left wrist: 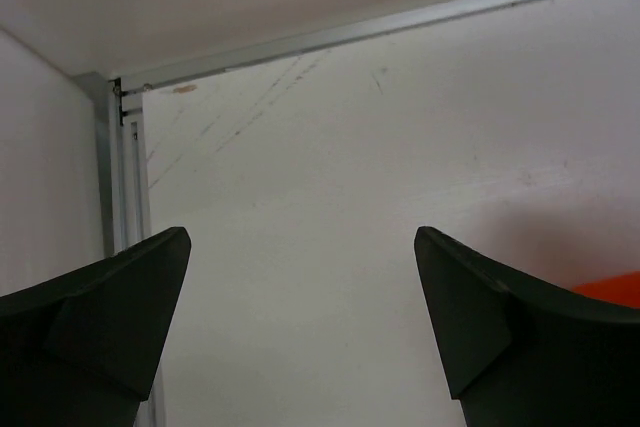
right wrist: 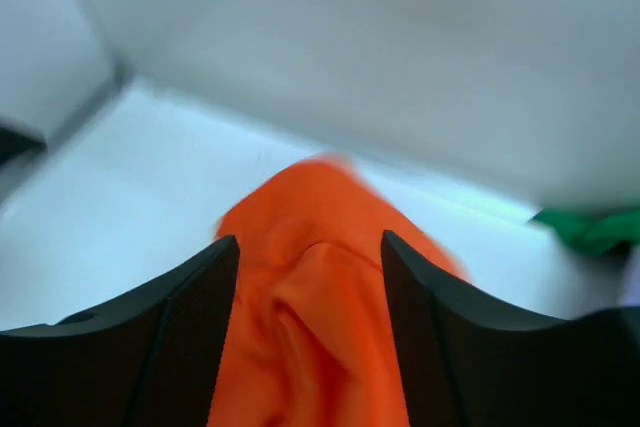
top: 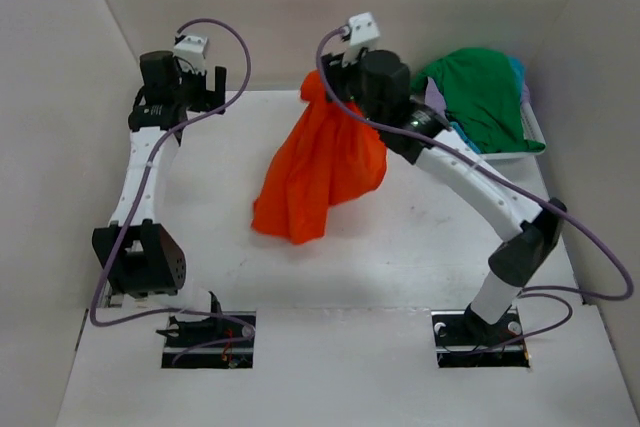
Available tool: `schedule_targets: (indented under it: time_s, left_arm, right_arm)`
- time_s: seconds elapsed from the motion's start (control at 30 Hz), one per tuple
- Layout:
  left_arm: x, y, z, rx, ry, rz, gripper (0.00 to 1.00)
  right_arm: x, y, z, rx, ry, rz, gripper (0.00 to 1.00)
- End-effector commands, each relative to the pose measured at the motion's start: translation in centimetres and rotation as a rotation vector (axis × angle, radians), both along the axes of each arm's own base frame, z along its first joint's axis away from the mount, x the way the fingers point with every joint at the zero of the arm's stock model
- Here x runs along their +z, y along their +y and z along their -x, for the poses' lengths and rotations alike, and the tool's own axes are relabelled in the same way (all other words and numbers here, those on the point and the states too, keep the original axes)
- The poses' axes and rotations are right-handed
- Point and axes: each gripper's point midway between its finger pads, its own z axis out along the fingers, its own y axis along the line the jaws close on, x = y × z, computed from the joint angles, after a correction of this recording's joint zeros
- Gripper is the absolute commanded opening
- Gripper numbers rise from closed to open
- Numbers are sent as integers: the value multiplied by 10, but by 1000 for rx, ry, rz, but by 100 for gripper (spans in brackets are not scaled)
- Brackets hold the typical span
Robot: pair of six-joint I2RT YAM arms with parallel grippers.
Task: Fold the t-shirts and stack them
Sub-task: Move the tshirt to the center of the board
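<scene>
Hanging in a bunched drape to the left of the white lattice basket (top: 522, 154), the orange t-shirt (top: 320, 172) is seen with its gathered top up at the right gripper (top: 325, 87) and its wider lower part spread out further from the basket, over the table (top: 400, 257); whether its lowest fold is resting on the table cannot be told. In the right wrist view, which is blurred, the dark fingers (right wrist: 170, 347) are shown standing partly apart, and the gap between them is filled by orange cloth; whether that cloth is pinched or merely lying loose there cannot be told. The basket is set at the far right corner of the table and is heaped with clothing: the dark green t-shirt (top: 485, 97) is piled on top and is draped over the rim, a sliver of the teal t-shirt (top: 516, 67) is seen behind it, and a pale patch of the lavender t-shirt (top: 433, 99) is seen at the basket's left side, just beside the right arm. The left gripper (left wrist: 300, 332) is held well apart from the basket, near the far left side of the table; its jaws are spread wide and nothing is held between them, only bare table being seen through the gap.
</scene>
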Motion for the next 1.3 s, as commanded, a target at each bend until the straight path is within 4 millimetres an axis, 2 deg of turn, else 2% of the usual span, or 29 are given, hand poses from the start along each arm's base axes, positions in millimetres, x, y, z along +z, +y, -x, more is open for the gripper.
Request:
schedule_targets:
  time_s: [0.0,0.07,0.1,0.17,0.23,0.27,0.3,0.33,0.37,0.4,0.47,0.53,0.63,0.67,0.73,0.8,0.83,0.87,0.9,0.93,0.97,1.0,1.03,1.07,1.13,1.17,1.23,1.27]
  left_arm:
    - [-28,-21,39,-135,78,-128,100]
    - [-59,-43,63,-237,160,-201,100]
    - [-84,-65,90,-344,231,-260,100]
    - [-105,-86,118,-449,291,-303,95]
    - [-132,-110,163,-597,387,-348,88]
    - [-142,-115,178,-641,427,-367,86]
    - [-152,-117,194,-682,475,-390,85]
    - [-168,-115,215,-730,552,-424,84]
    - [-176,-110,224,-741,591,-441,84]
    - [-188,-97,232,-723,650,-473,86]
    - [-197,-76,234,-659,708,-506,87]
    - [-205,-59,245,-613,800,-500,90]
    - [-221,-57,278,-641,953,-461,92]
    - [-229,-60,287,-661,985,-466,93]
    - [-245,-61,290,-663,1011,-520,93]
    - [-256,-56,284,-619,1016,-547,89]
    - [-265,-51,280,-575,1045,-538,77]
    - [-270,-49,281,-557,1069,-529,70]
    - [-273,-47,281,-546,1089,-522,63]
    - [-279,-46,283,-530,1118,-506,52]
    - [-281,-46,283,-524,1125,-500,47]
    - [-285,-46,285,-520,1143,-492,37]
    - [-287,-47,285,-521,1146,-489,31]
    - [-289,-48,285,-516,1148,-478,17]
    - [-288,-46,281,-499,1130,-471,6]
    - [-283,-43,271,-472,1089,-467,0]
    - [-276,-38,261,-448,1044,-459,0]
    - [-271,-36,256,-444,1024,-459,0]
  right_arm:
    - [-84,30,25,180,329,-53,68]
    - [-110,11,26,161,409,-111,70]
    - [-129,-5,28,130,454,-135,69]
    - [-151,-22,33,90,502,-142,66]
    - [-185,-38,40,40,579,-135,60]
    - [-199,-42,43,21,610,-134,58]
    - [-210,-45,45,8,637,-135,56]
    - [-231,-47,48,-10,688,-139,55]
    - [-242,-46,50,-13,714,-137,55]
    - [-260,-42,52,-15,758,-134,56]
    - [-280,-36,53,-4,805,-128,58]
    - [-305,-30,52,-3,852,-139,61]
    - [-337,-24,53,-20,911,-166,66]
    - [-354,-23,52,-38,937,-174,67]
    - [-369,-23,53,-57,971,-170,67]
    - [-380,-23,53,-72,992,-163,66]
    - [-384,-23,52,-76,996,-161,64]
    - [-389,-22,53,-78,1007,-157,61]
    - [-393,-23,53,-82,1018,-153,55]
    - [-397,-22,55,-87,1030,-156,44]
    - [-399,-25,55,-94,1036,-159,37]
    - [-401,-30,54,-107,1044,-165,23]
    - [-401,-34,54,-116,1047,-170,12]
    - [-400,-40,55,-130,1047,-172,3]
    - [-395,-63,64,-192,1052,-168,0]
    - [-392,-85,80,-254,1062,-158,0]
    - [-387,-105,102,-297,1075,-142,0]
    - [-385,-117,120,-316,1092,-130,0]
